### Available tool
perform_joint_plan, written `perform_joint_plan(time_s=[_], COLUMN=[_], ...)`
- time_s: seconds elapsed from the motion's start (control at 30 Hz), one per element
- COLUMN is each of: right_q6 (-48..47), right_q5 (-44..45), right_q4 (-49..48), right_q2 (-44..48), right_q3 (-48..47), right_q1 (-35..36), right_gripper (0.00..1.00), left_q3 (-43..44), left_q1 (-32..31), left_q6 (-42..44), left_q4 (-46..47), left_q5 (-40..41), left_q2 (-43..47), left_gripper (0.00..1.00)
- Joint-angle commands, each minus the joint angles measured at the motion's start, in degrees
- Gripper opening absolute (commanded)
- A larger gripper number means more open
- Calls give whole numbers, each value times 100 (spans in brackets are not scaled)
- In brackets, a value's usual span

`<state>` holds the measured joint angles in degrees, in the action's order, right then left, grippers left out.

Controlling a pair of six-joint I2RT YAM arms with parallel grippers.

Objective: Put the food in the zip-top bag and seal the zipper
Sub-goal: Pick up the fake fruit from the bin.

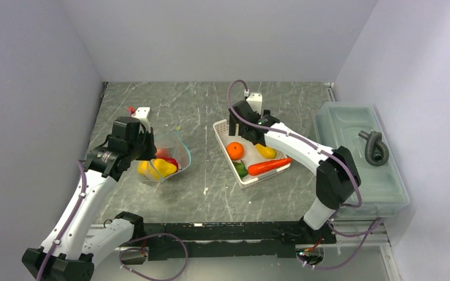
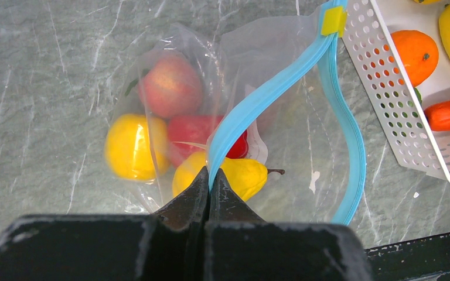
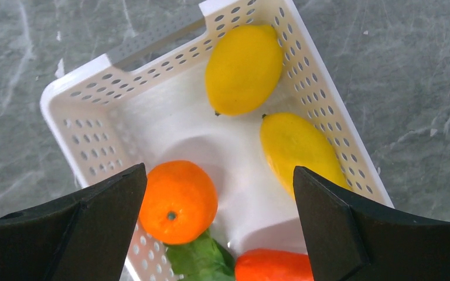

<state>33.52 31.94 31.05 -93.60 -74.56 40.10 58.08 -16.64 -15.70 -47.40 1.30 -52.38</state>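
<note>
- Left hand (image 2: pixel 209 175), at the bottom centre of the left wrist view, has its fingers pressed fully together on the near end of the thin teal-blue zipper strip (image 2: pixel 269 93) of the clear crinkly plastic zip-top bag (image 2: pixel 281 58).
- From that pinch one half of the strip runs to the upper right, where it meets the other half, which curves back down. The bag's mouth therefore gapes toward the basket.
- Inside the bag, left of the strip, lie a yellow toy lemon (image 2: pixel 128 146), a red toy pepper (image 2: pixel 193 132), a pink-red peach-like fruit (image 2: pixel 171 86) and a yellow pear-shaped piece (image 2: pixel 240 175).
- Right hand (image 3: pixel 218 175) is spread wide and holds nothing. It hangs over the white perforated plastic basket (image 3: pixel 88 117), which sits on the worktop just right of the bag in the top view.
- Nearest it, at the lower left of the right wrist view, is the round glossy orange (image 3: pixel 177 202), close beside one finger.
- Below the orange show a small green piece (image 3: pixel 202 260) and the orange-red carrot (image 3: pixel 272 266).
- Farther up lie a long yellow potato-like piece (image 3: pixel 296 152) and a second yellow lemon (image 3: pixel 243 70).
- My judgement: the right arm is the nearer one for picking, and it needs a shift toward the yellow lemon at the basket's far end to straddle it.
</note>
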Motion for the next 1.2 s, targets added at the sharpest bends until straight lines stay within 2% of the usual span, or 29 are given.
perform_joint_plan(time_s=[0.0, 0.33, 0.73, 1.17], right_q6=[164, 304, 489, 648], right_q5=[-71, -286, -198, -331], right_q4=[-25, -2, 161, -65], right_q2=[-313, -1057, -1787, -2122], right_q3=[-426, -886, -1432, -1438], right_q1=[-159, -511, -762, -1007], right_gripper=[100, 93, 93, 88], left_q3=[-27, -26, -27, -28], left_q1=[-1, -3, -6, -6], left_q6=[106, 111, 111, 111], left_q4=[187, 188, 193, 187], left_q5=[-77, -77, -77, -77], left_q2=[1, -1, 35, 27], left_gripper=[0, 0, 0, 0])
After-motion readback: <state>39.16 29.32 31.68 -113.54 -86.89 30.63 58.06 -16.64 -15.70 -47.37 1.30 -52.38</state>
